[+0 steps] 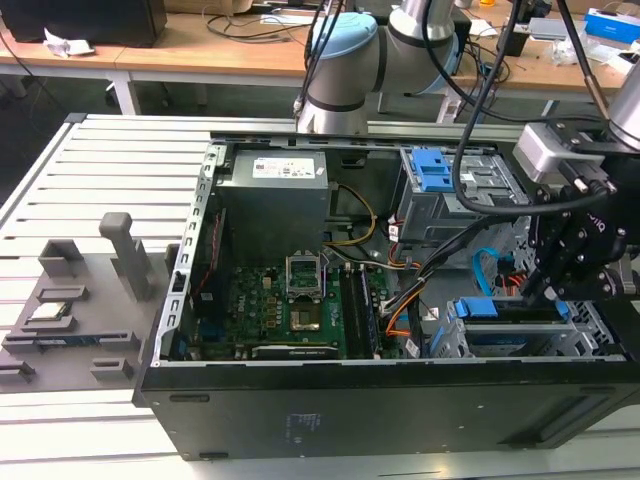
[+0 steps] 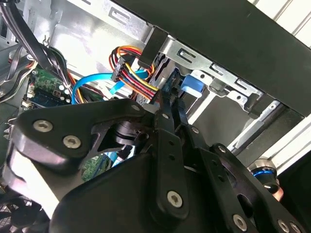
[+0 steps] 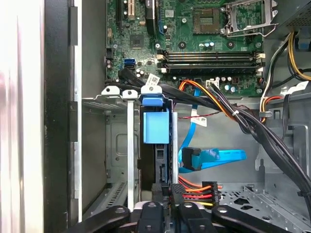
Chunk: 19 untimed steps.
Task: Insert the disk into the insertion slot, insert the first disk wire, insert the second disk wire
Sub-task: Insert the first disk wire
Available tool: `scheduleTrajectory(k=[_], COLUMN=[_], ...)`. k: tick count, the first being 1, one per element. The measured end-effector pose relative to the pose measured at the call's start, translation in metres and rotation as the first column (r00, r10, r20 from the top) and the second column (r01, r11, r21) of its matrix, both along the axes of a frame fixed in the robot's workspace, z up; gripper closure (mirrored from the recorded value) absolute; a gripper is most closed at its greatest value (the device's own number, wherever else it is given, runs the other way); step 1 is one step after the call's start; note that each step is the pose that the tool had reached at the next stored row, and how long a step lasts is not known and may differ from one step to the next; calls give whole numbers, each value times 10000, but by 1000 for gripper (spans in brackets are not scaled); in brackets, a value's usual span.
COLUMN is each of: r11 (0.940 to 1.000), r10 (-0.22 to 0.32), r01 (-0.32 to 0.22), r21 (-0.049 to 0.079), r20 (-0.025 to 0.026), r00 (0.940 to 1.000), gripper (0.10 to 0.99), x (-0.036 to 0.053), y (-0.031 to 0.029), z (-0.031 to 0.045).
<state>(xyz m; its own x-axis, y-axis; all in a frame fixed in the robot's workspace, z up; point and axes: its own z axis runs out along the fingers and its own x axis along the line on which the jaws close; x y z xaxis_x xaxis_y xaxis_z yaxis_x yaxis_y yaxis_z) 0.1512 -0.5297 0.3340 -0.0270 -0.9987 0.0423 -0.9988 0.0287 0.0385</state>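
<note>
Exterior view: hand (image 1: 540, 290) low inside case (image 1: 350, 410), just beside blue-framed disk (image 1: 478, 308) seated in insertion slot (image 1: 505, 345); second disk wire (image 1: 487, 262) loops near hand.

Second wrist view: hand (image 2: 167, 109) narrowed together, clamped on plug end of first disk wire (image 2: 138, 82), at disk's edge.

First wrist view: disk (image 3: 156, 127) straight ahead of hand (image 3: 171, 191); second disk wire (image 3: 216, 158) lies loose beside hand, plug apart from disk.
</note>
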Motion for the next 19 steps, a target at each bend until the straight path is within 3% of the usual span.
scheduleTrajectory(k=[1,2,4,6,8,9,10,11,14,19], r11=[10000,10000,10000,10000,10000,10000,10000,10000,10000,10000], r10=[0,0,0,-1,0,0,0,0,0,0], r01=[0,0,0,1,0,0,0,0,0,0], r21=[-3,-16,-13,-13,-16,-13,-14,-16,-13,-14], r20=[-2,-1,-1,-1,-1,-1,-1,-1,-1,-1], r00=[10000,10000,10000,10000,10000,10000,10000,10000,10000,10000], gripper=[906,843,843,843,843,925,925,980,980,980], x=[0,0,0,-1,0,0,0,0,0,0], y=[0,0,0,21,37,43,48,51,51,51], z=[1,14,70,211,272,304,334,383,432,433])
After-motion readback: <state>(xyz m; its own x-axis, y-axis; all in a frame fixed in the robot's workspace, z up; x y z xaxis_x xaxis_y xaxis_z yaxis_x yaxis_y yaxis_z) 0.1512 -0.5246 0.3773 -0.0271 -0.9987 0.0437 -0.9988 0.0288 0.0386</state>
